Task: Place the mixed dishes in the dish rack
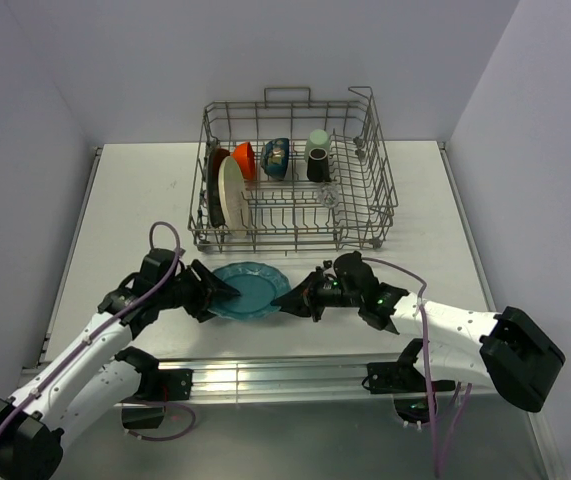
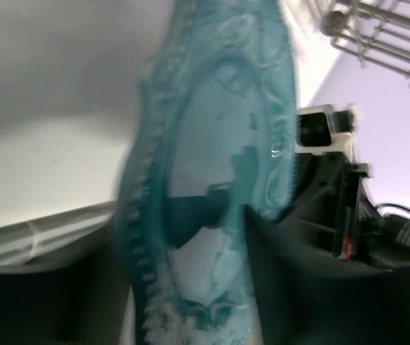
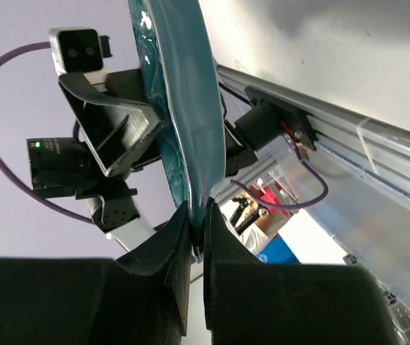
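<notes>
Pale lilac walls close in a white surface [image 1: 135, 200], and the grey wire dish rack [image 1: 380, 190] sits at its far middle with its loop handle [image 1: 287, 92] on the far rim. Inside the rack, the cream round plate [image 1: 232, 195] stands on edge at the left end with a dark plate [image 1: 215, 185] just behind it. The red-orange bowl [image 1: 244, 158] is beside them, the dark bowl [image 1: 276, 157] sits further right, and the pale green cup [image 1: 317, 139] is close against a dark mug [image 1: 318, 165]. The teal scalloped plate [image 1: 250, 290] is outside the rack, just in front of its near wall, between the two arms. The right hand [image 1: 287, 300] is closed on the plate's right rim. Its wrist view shows both black fingers [image 3: 161, 266] pinched tight on the thin edge of the plate [image 3: 183, 108], which angles away from the surface and the metal rail [image 3: 348, 144] at the near edge. The left hand [image 1: 220, 290] is at the plate's left rim. Its wrist view is filled by the blurred embossed face of the plate [image 2: 212, 144], with one dark finger [image 2: 291, 287] lying over the lower right of it. I cannot tell whether the left fingers are clamped on the plate or only set around it. From above it is also unclear whether any part of the plate touches the surface
</notes>
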`<state>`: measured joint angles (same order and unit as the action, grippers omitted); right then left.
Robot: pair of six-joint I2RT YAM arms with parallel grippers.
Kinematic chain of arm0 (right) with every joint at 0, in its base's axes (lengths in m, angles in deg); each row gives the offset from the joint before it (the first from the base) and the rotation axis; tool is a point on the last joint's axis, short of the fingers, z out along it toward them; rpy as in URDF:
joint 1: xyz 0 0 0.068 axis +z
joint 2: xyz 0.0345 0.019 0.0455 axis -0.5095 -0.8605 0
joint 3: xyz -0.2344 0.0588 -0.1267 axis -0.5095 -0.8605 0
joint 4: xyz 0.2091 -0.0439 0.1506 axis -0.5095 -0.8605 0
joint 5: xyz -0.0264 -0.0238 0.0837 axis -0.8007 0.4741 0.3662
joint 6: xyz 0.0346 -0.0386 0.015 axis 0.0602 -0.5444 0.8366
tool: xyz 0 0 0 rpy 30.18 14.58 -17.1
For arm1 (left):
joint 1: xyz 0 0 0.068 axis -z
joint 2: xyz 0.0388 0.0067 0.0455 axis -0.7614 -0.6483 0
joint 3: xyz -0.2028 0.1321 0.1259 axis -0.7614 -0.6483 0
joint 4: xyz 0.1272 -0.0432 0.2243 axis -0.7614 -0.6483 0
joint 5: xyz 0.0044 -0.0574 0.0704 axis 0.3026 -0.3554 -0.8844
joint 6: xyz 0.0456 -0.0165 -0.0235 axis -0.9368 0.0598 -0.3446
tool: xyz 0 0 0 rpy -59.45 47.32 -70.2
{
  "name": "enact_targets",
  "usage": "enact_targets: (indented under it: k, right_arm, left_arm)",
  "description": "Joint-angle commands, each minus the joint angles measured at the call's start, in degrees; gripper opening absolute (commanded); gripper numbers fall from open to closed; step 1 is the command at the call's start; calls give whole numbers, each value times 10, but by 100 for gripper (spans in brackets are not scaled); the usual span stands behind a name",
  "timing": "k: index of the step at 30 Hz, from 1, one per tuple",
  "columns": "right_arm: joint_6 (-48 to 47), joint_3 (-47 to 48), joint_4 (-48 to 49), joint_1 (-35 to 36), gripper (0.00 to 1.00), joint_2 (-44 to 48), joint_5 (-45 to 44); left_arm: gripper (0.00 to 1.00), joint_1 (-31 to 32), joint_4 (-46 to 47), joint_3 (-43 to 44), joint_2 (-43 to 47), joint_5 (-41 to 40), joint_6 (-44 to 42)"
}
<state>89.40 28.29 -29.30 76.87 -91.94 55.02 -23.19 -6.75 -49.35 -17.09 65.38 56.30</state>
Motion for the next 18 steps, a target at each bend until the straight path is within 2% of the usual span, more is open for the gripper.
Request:
enact_targets:
  k: [1, 2, 3, 4, 5, 8, 9, 11, 12, 13, 14, 15, 16, 18]
  right_arm:
    - [7, 51, 115, 0, 0, 15, 62]
    - [6, 50, 116, 0, 0, 15, 65]
    - [1, 49, 116, -1, 0, 14, 70]
    - [-4, 50, 115, -1, 0, 13, 78]
    - [-9, 51, 112, 0, 0, 12, 83]
    - [-64, 79, 73, -2, 0, 8, 104]
    - [-121, 94, 8, -4, 0, 7, 108]
    - [-197, 160, -84, -8, 27, 4, 101]
    - [-271, 188, -168, -14, 40, 2, 96]
    - [-306, 244, -216, -16, 53, -1, 89]
    - [-344, 273, -262, -17, 76, -6, 55]
    - [-413, 304, -354, -16, 87, -8, 33]
    - [-442, 359, -391, -15, 99, -13, 13]
    - [-513, 397, -458, -12, 100, -11, -28]
  left_arm:
    - [54, 1, 47, 19, 20, 16, 34]
    - [44, 1, 53, 17, 29, 20, 49]
    - [22, 1, 57, 16, 35, 25, 56]
    - [9, 1, 60, 15, 40, 26, 62]
    - [0, 2, 60, 16, 52, 27, 68]
    - [0, 1, 49, 26, 68, 33, 82]
    - [0, 1, 42, 31, 69, 36, 81]
    - [0, 1, 26, 51, 66, 43, 74]
    - [0, 1, 8, 63, 65, 45, 63]
    - [0, 1, 2, 67, 61, 54, 57]
    - [0, 1, -7, 74, 55, 57, 44]
    - [0, 1, -23, 85, 50, 60, 36]
    - [0, 1, -31, 90, 42, 63, 29]
    - [0, 1, -57, 112, 31, 61, 4]
